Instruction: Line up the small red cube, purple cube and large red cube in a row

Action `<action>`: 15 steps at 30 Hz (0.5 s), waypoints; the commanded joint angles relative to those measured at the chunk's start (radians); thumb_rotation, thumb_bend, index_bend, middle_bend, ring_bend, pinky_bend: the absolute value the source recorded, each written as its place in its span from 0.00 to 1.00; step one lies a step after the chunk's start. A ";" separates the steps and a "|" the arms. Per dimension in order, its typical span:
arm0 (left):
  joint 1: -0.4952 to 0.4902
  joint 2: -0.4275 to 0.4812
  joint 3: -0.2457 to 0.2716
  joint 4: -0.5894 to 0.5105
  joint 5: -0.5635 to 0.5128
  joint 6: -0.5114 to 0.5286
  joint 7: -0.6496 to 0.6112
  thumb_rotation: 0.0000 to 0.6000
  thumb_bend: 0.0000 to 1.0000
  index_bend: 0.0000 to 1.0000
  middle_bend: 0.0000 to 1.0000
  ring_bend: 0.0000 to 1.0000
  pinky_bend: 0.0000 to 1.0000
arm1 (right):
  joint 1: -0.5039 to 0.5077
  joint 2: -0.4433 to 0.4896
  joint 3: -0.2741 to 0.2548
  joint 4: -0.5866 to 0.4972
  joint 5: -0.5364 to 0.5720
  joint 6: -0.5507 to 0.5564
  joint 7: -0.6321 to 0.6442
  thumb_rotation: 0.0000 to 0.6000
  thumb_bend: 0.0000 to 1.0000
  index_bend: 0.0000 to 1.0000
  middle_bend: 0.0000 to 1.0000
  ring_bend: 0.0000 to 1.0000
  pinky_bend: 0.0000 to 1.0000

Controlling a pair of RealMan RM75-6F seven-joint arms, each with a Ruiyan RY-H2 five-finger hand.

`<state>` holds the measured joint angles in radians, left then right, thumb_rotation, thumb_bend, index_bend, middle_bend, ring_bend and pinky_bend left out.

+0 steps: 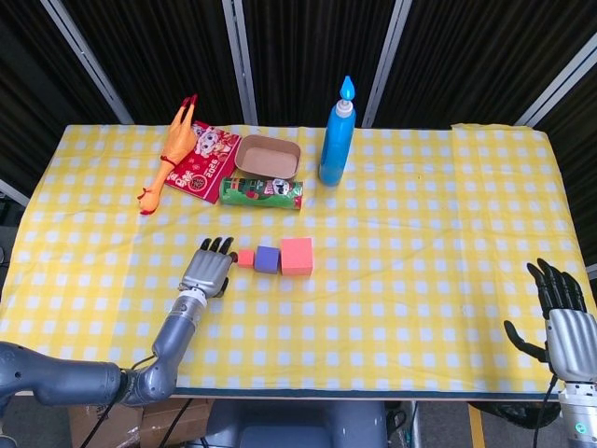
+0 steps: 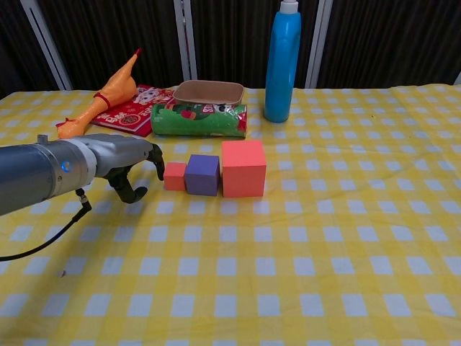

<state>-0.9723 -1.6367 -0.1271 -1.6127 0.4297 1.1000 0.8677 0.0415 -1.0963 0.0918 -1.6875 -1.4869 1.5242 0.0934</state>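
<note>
Three cubes stand side by side in a row on the checked cloth: a small red cube (image 1: 245, 259) (image 2: 173, 176) on the left, a purple cube (image 1: 268, 259) (image 2: 202, 174) in the middle, a large red cube (image 1: 297, 256) (image 2: 243, 169) on the right. My left hand (image 1: 209, 269) (image 2: 131, 166) hovers just left of the small red cube, fingers apart and curved, holding nothing. In the chest view its fingertips come close to the small cube; contact is unclear. My right hand (image 1: 562, 312) is held open above the table's near right edge, seen only in the head view.
Behind the cubes lie a green can on its side (image 1: 262, 192) (image 2: 199, 120), a brown tray (image 1: 268, 156) (image 2: 208, 91), a red packet (image 1: 204, 162), an orange rubber chicken (image 1: 171, 149) (image 2: 106, 96) and a tall blue bottle (image 1: 337, 136) (image 2: 282, 60).
</note>
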 commanded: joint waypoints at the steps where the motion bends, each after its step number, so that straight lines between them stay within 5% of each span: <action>1: -0.002 -0.007 -0.004 0.002 0.001 -0.001 -0.002 1.00 0.57 0.25 0.00 0.00 0.07 | 0.000 0.000 0.000 0.000 -0.001 0.001 0.001 1.00 0.37 0.00 0.00 0.00 0.04; 15: -0.006 -0.020 -0.003 0.000 0.009 0.000 -0.002 1.00 0.57 0.25 0.00 0.00 0.07 | 0.000 0.000 -0.002 0.000 -0.005 0.002 0.000 1.00 0.37 0.00 0.00 0.00 0.04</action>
<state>-0.9782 -1.6569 -0.1301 -1.6127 0.4387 1.1000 0.8654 0.0413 -1.0961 0.0900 -1.6874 -1.4919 1.5261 0.0930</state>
